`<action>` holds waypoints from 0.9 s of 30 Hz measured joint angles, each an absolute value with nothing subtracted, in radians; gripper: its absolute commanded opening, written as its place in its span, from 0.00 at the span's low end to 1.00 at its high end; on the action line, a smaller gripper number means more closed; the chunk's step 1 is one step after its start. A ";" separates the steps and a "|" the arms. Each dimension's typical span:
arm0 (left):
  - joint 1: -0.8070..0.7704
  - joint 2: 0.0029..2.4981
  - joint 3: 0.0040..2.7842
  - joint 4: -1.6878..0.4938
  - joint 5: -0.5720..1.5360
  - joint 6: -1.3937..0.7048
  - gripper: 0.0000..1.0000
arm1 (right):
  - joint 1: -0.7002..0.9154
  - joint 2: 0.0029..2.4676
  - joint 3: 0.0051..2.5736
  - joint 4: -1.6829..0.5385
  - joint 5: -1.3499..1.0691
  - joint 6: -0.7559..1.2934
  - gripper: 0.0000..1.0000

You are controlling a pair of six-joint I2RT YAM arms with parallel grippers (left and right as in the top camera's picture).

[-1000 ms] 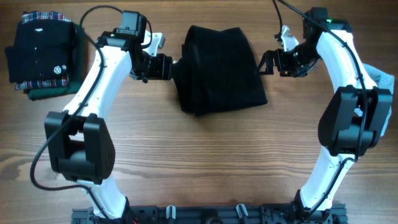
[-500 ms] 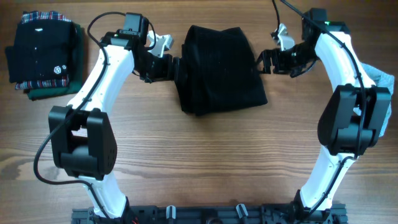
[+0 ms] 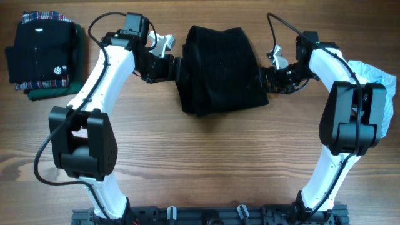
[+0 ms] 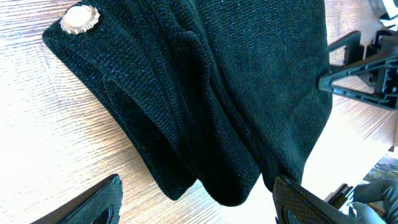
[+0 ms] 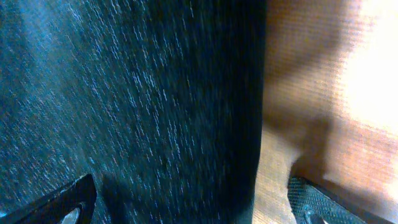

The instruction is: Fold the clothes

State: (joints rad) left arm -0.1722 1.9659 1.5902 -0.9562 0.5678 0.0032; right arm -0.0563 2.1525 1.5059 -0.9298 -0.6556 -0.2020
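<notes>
Your left arm reaches forward and bends inward, bringing the left gripper (image 3: 172,67) to the left edge of the clothes (image 3: 219,69). Its jaws are spread above the folded edge, with nothing between them. Your right arm curls in likewise. The right gripper (image 3: 269,80) gapes wide at the lower right edge, grasping nothing. The clothes lie folded at the far middle of the table (image 3: 206,156).

Two white arms bend inward toward each other. The left gripper (image 3: 175,67) and the right gripper (image 3: 268,80) point at one another, both with jaws spread wide.
</notes>
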 measured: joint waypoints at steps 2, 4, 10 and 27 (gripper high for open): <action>-0.172 1.966 1.590 -0.956 0.568 0.003 0.77 | -0.056 2.153 1.504 -0.891 -0.678 -0.180 1.00; -0.172 1.966 1.590 -0.954 0.568 0.003 0.77 | -0.056 2.155 1.501 -0.856 -0.704 -0.159 1.00; -0.172 1.966 1.590 -0.945 0.570 0.003 0.77 | -0.056 2.165 1.498 -0.732 -0.757 -0.064 1.00; -0.169 1.966 1.590 -0.942 0.563 0.003 0.77 | -0.069 2.280 1.513 -0.575 -1.056 0.014 1.00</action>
